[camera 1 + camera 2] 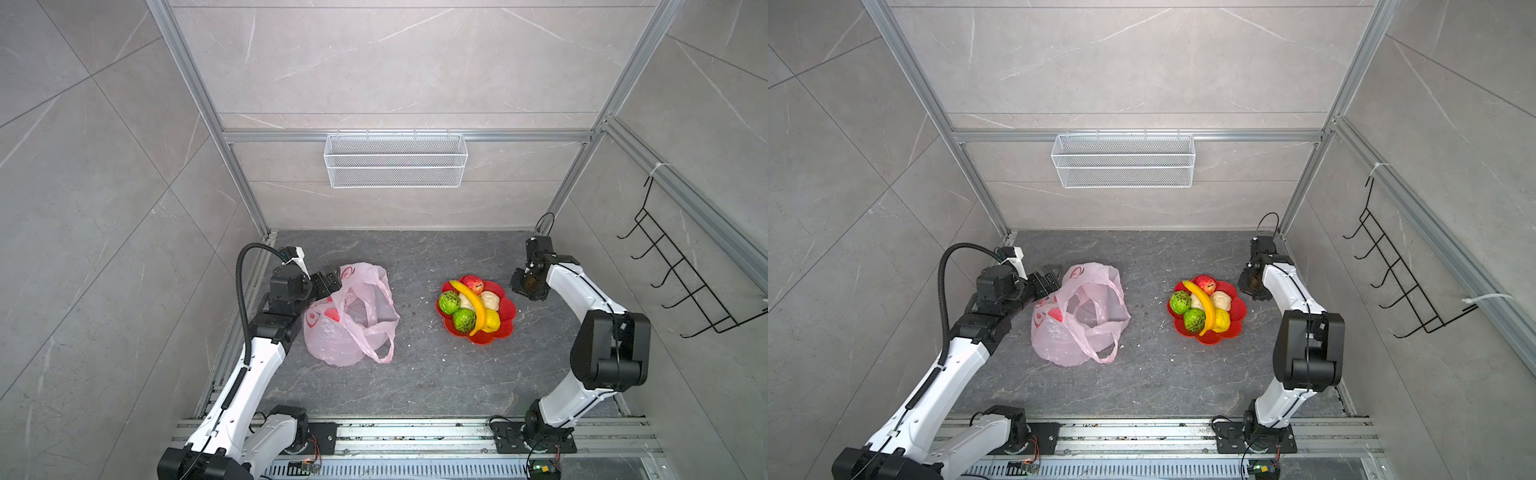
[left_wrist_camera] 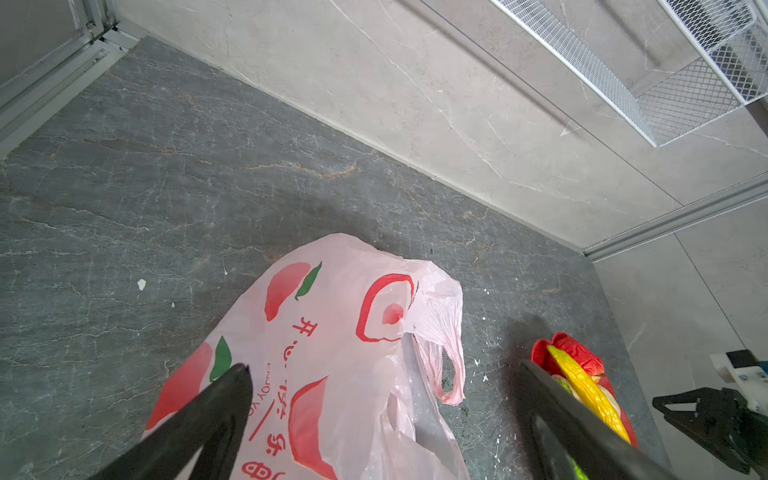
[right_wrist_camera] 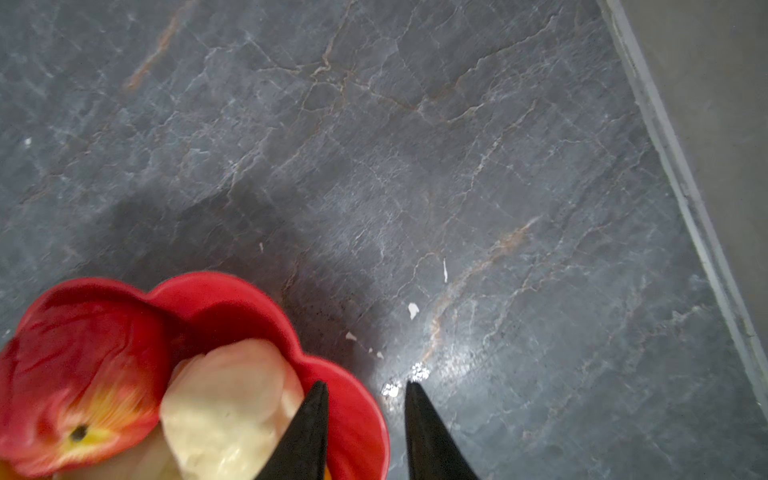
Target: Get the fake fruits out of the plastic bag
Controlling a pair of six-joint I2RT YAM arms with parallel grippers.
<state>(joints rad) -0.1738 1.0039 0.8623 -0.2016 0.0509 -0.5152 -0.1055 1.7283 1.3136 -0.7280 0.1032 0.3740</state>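
- The plastic bag lies slumped on the counter on the left, its mouth gaping upward. I see no fruit through the film, so I judge it empty.
- The fake fruits are piled in the red dish, well apart from the bag. The banana lies across the top and the apple sits at the far edge.
- As I judge it, the bag is feather-light, limp and slick, so any pinch will drag or lift it. A loop handle or the rim is the place to take it.
- The fruits look light, hard-skinned and rounded, so they are apt to roll. I'd pinch each across its middle, and the banana at mid-length.
- My left claw is spread wide and holds nothing, at the bag's far-left edge. From the wrist view I cannot tell whether one finger brushes the film.
- My right claw has its jaws only narrowly parted, with nothing between them. It hangs just beside the dish rim, near the pale lump.
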